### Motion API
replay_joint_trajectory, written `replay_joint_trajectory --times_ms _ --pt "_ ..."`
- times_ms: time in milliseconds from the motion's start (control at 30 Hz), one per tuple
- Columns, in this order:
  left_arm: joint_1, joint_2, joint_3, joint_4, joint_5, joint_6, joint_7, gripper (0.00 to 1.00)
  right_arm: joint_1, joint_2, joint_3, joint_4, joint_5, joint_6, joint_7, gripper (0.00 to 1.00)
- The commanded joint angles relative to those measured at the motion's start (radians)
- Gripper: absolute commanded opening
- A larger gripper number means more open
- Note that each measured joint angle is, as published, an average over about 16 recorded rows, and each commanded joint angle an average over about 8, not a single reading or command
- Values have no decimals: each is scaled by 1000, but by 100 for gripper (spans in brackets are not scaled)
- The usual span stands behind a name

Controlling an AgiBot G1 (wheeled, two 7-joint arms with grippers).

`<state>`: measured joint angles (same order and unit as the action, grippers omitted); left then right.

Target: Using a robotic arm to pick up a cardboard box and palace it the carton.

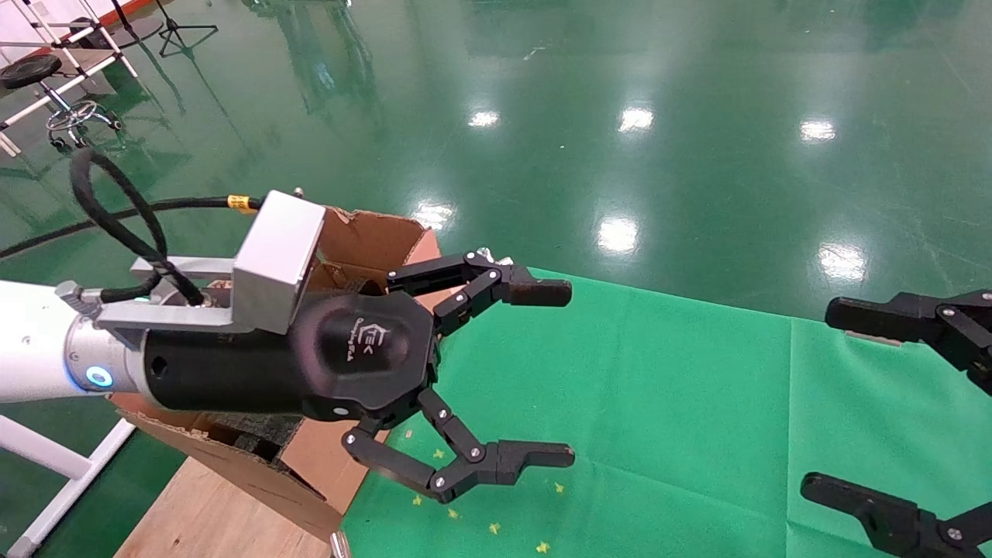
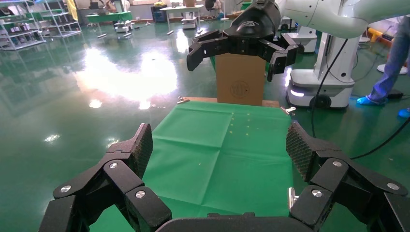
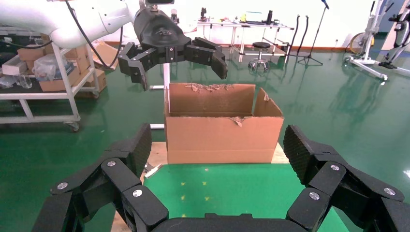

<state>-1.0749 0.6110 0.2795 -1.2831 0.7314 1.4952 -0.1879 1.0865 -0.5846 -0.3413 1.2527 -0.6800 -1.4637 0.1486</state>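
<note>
The carton [image 1: 372, 232] stands open-topped with ragged flaps on the left end of the table, and it shows whole in the right wrist view [image 3: 222, 135]. My left gripper [image 1: 570, 374], on the white arm, hovers just above the carton [image 3: 183, 77]. Its jaws are spread wide and hold nothing. My right gripper [image 1: 818, 397] hangs open and empty over the right part of the green cloth [image 1: 659, 403], far from the carton. The cardboard box shows in the head view too. The carton's inside is partly hidden behind its walls and my left arm.
A taller brown box with a round printed mark [image 2: 240, 79] stands at the table's right end, behind my right gripper [image 2: 231, 65]. Bare wood [image 1: 209, 511] shows beside the carton. A metal clip [image 2: 290, 110] holds the cloth's edge. Stools and racks stand on the green floor.
</note>
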Motion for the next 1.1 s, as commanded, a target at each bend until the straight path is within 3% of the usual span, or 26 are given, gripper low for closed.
replay_joint_trajectory --times_ms 33,1100 --pt "0 0 0 0 1 0 0 100 0 0 0 0 0 0 0 100" --pt "-2 0 1 2 3 -1 -1 100 0 0 0 0 0 0 0 100"
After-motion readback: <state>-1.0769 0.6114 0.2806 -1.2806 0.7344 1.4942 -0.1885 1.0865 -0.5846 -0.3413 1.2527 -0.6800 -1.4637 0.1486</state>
